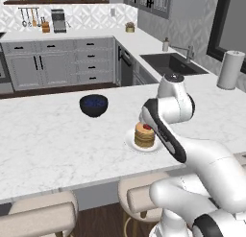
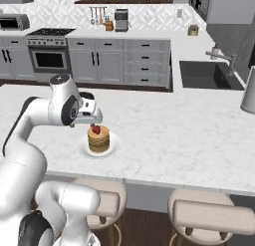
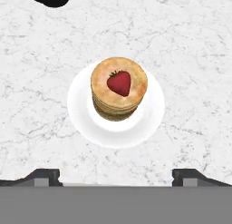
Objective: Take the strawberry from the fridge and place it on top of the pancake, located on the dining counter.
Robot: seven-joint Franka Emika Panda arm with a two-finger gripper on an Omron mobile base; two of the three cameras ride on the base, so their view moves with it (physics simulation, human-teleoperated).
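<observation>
Left base view: from behind the arm's left shoulder, facing forward and down across the dining counter point(image 1: 48, 140) toward the sink point(image 1: 168, 63) wall. Right base view: from behind its right side, same counter point(image 2: 189, 135), facing the oven point(image 2: 49, 58) wall. Both share the pancake point(image 1: 144, 135) point(image 2: 98, 139) on its plate point(image 1: 130, 144) point(image 2: 112, 146). Hand view: close, straight down on the pancake point(image 3: 118, 88), strawberry point(image 3: 120, 82) centred.

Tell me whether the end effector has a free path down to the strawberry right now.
Probably yes. The end effector hangs open above the strawberry, which lies uncovered on the pancake; the blue bowl stands well aside.
</observation>
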